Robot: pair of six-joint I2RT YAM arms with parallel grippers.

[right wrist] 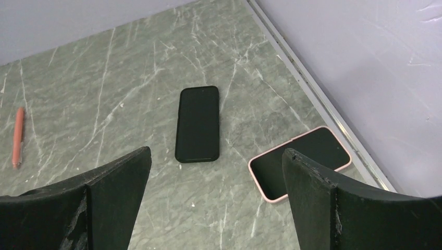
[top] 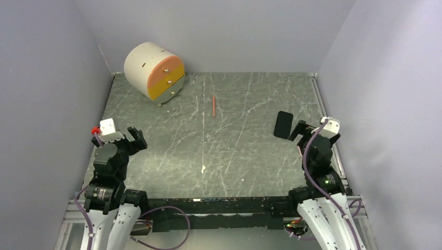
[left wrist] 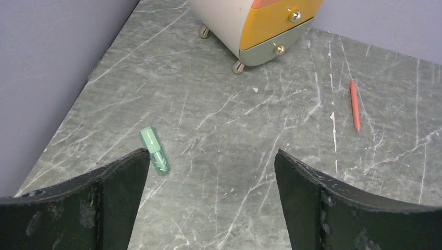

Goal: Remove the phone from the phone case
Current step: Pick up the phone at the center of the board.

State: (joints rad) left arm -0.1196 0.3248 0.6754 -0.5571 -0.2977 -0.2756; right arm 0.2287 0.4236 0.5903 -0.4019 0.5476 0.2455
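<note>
A black phone [right wrist: 198, 124] lies flat on the marble table, also seen in the top view [top: 284, 124]. Right of it lies a pink-rimmed phone case [right wrist: 312, 147] with a dark inside, close to the right wall rail. I cannot tell whether anything sits in it. My right gripper [right wrist: 216, 151] is open and empty, hovering just short of both, and its right finger covers the middle of the case's near long edge. In the top view the right gripper [top: 301, 130] hides the case. My left gripper [left wrist: 212, 151] is open and empty over bare table at the left [top: 137, 137].
A round white drawer unit [top: 154, 71] with pink, orange and grey drawers stands at the back left. A red pen [top: 213, 105] lies at centre back. A small green tube [left wrist: 154, 150] lies by my left finger. Purple walls close in on three sides.
</note>
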